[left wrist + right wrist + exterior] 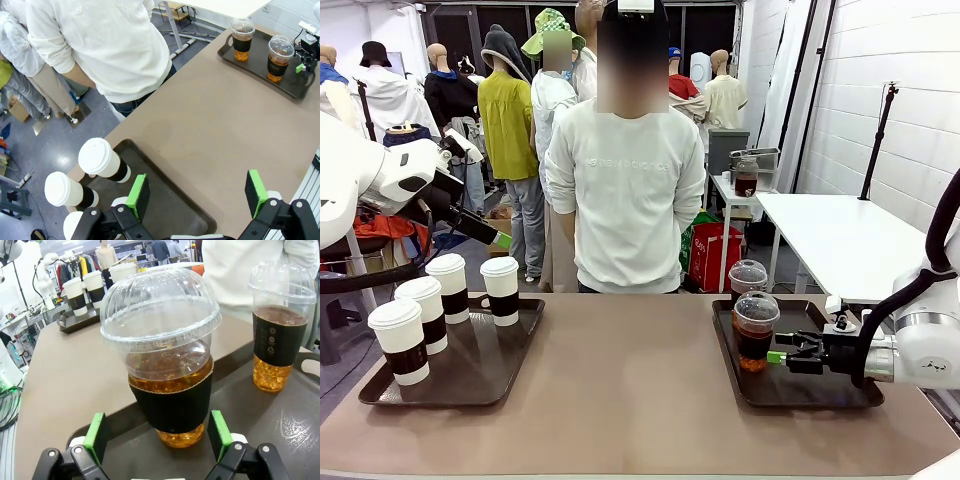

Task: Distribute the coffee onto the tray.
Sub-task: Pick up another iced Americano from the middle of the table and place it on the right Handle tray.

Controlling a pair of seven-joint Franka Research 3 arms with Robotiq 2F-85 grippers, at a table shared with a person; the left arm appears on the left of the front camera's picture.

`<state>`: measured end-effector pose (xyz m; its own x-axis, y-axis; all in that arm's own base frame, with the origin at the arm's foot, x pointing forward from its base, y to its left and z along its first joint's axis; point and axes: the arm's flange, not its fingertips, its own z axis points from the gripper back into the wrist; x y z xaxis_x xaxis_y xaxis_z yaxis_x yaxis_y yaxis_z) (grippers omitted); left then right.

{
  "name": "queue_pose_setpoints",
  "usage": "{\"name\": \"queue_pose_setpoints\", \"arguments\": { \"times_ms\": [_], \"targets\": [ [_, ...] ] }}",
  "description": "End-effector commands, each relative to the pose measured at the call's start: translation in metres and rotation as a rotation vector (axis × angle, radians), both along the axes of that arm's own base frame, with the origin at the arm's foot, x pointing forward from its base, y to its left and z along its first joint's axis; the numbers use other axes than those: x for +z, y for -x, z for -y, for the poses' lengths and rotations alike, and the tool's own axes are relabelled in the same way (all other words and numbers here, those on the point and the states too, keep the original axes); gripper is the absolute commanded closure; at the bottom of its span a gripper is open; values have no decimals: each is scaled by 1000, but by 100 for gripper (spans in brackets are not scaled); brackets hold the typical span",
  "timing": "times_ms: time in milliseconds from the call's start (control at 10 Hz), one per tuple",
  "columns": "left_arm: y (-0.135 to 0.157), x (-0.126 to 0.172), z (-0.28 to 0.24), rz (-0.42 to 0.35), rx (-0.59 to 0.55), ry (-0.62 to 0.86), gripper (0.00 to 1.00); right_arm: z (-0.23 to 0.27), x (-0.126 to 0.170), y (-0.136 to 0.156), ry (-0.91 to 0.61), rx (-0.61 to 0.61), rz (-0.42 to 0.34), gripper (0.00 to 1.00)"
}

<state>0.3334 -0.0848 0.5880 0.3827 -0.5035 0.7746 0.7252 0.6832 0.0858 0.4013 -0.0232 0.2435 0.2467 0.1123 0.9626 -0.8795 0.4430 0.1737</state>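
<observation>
Right hand point(157, 442) is standing fully open, empty, straddling the nearer iced coffee point(167, 360) directly ahead (sleeve between pads); advise closing gently, keeping it upright.

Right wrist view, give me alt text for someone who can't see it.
The right end effector stands open, its green pads on either side of a dome-lidded clear cup of brown liquid on a dark tray. A second such cup stands farther back, and white lidded paper cups stand across the table.
</observation>
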Motion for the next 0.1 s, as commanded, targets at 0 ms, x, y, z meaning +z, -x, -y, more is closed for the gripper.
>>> {"name": "queue_pose_setpoints", "arguments": {
  "times_ms": [0],
  "targets": [
    [0,0,-1,-2,-1,5,0,-1,-1,1,-4,3,-1,0]
  ]
}}
